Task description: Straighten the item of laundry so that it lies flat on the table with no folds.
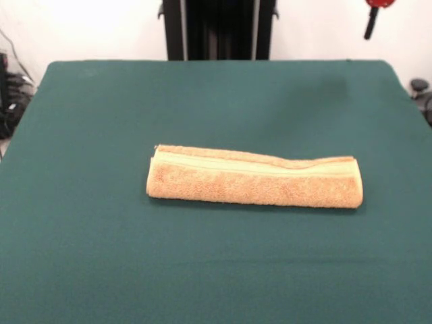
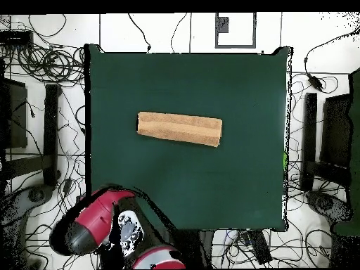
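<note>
The orange-tan terry towel lies near the middle of the dark green table, folded over into a long narrow strip. A paler woven band runs along its far side in the front view. From overhead the towel is a slightly slanted bar on the table. The red and black arm is drawn back past the table's corner by the robot's base, far from the towel. My gripper seems to be the black part at its end, at the top right of the front view, too unclear to read.
The black pedestal stands behind the table's far edge. A red and black part hangs at the top right of the front view. Cables and dark stands surround the table on the floor.
</note>
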